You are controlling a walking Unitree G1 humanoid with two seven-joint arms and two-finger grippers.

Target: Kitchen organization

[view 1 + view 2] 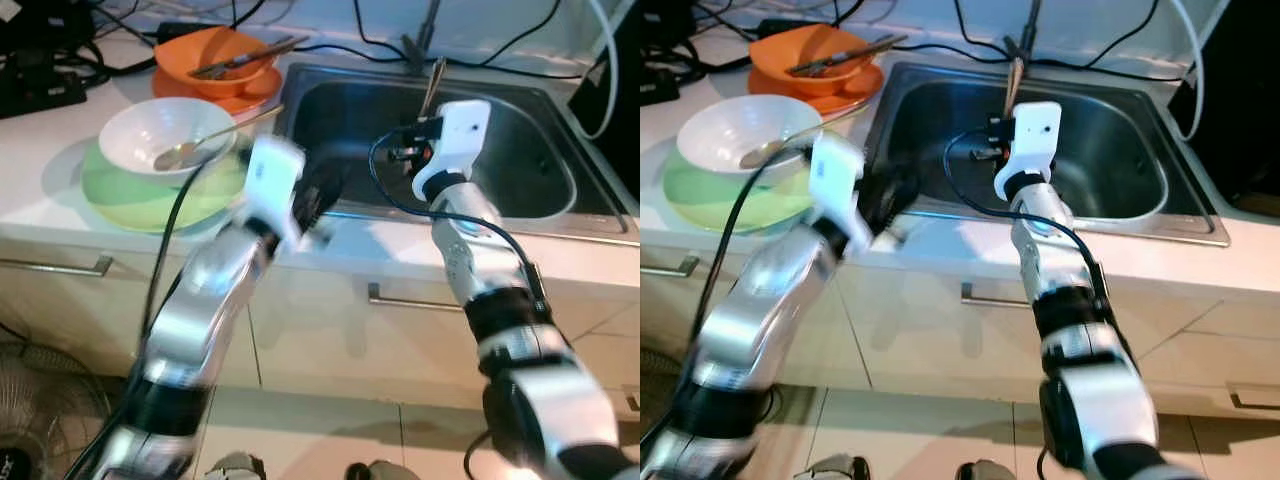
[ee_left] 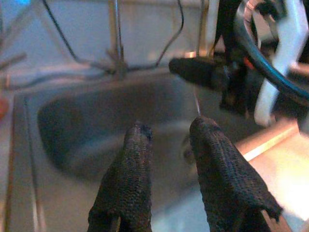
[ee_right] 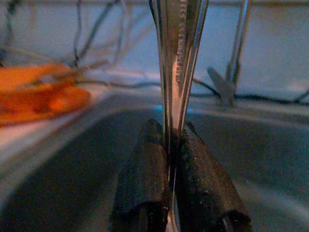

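My right gripper (image 3: 173,145) is shut on a metal utensil (image 1: 433,88) with a serrated edge, which it holds upright above the steel sink (image 1: 560,225). The handle sticks up past the fingers (image 3: 145,164). My left gripper (image 2: 169,130) hovers at the sink's front left corner, blurred in the left eye view (image 1: 320,195), its fingers slightly open with nothing between them. On the counter to the left, a white bowl (image 1: 150,125) with a spoon (image 1: 190,150) sits on a green plate (image 1: 140,195). Behind it an orange bowl (image 1: 200,55) on an orange plate holds more cutlery (image 1: 245,58).
A faucet (image 1: 425,30) stands behind the sink, with black cables running along the back wall. Drawer handles (image 1: 410,300) sit below the counter edge. A fan (image 1: 40,410) stands on the floor at the lower left.
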